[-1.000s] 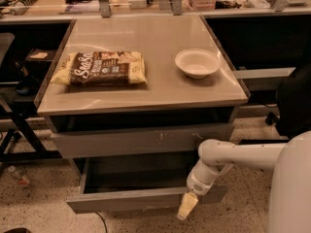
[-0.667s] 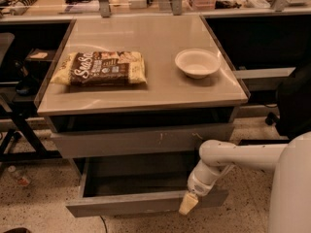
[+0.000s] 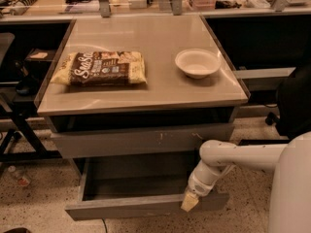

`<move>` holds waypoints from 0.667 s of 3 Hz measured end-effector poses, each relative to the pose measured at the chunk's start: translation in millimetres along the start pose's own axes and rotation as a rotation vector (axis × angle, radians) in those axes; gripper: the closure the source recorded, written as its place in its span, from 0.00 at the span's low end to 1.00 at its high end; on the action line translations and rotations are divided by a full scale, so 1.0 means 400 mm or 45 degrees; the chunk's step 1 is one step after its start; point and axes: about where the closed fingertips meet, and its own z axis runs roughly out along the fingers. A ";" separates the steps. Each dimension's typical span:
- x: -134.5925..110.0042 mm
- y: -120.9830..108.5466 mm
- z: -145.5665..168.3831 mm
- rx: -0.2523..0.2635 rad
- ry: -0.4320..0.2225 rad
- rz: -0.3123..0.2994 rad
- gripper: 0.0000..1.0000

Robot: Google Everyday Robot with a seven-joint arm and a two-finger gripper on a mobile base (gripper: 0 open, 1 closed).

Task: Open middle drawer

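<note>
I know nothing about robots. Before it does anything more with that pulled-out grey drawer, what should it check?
1. Grey middle drawer with a plain flat front pulled out: ok, its tray interior shows.
2. Tool at that front: ok, it sits at the right part of the front's top edge.
3. Tool's hold on the front: cannot tell.
4. Scratched grey upper drawer front out of the way: ok, it sits above and farther back.
5. Brown snack bag and white round bowl away from the tabletop's front edge: ok.
</note>
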 end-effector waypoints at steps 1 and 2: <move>0.011 0.013 -0.004 0.005 -0.002 0.013 1.00; 0.012 0.025 -0.008 0.019 -0.031 0.049 1.00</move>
